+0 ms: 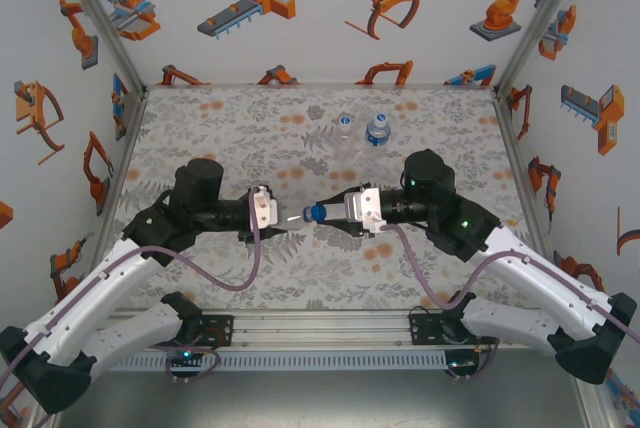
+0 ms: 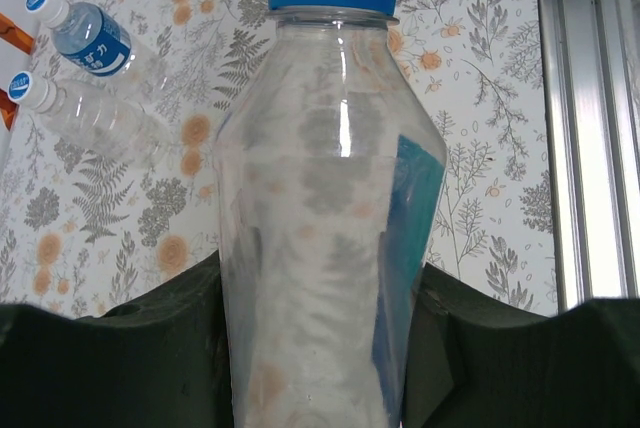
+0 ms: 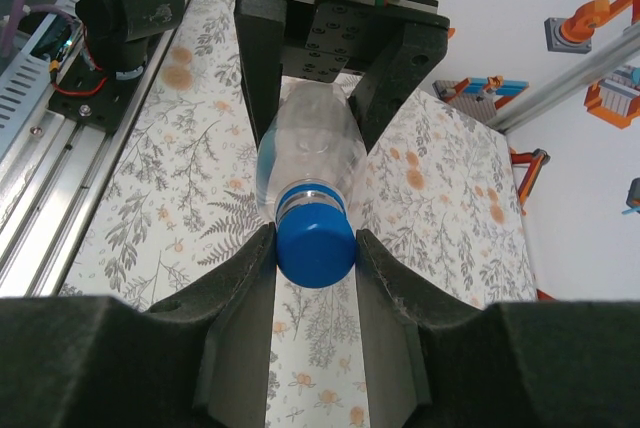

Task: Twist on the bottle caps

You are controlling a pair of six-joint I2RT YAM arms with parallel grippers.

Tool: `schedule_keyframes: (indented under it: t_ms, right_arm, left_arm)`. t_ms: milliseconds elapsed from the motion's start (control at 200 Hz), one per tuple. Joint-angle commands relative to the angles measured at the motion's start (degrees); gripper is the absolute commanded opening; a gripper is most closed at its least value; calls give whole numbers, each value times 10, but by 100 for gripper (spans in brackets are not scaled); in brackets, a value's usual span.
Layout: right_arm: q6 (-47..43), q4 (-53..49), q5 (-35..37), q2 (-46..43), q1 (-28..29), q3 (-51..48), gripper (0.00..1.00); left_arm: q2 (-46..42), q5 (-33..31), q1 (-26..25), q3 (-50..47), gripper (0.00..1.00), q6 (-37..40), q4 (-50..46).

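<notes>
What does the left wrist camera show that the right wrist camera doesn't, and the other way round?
Left wrist: a labelled bottle and a plain bottle on the mat. Right wrist: the blue cap pinched in the right pincer, and the left pincer clamping the held bottle. Both: that clear held bottle.

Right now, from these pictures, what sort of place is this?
Most likely a robot test enclosure: white walls printed with robot drawings, an aluminium rail at the near edge, and a floral mat as the work surface.
</notes>
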Motion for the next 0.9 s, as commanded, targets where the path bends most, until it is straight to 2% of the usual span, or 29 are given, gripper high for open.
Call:
schedule_keyframes:
  t_ms: [0,225,896]
  right_arm:
    - [-5,-7,-3,1,10,6,0]
    - [-12,-3,47,-7,13,0,0]
    - [38,38,67,17,24,-19,0]
  left_arm:
    - [5,15,-3,17,0,-23,27]
    - [9,18,-4,16,0,-21,27]
    - [21,51,-3,24,0,-56,38]
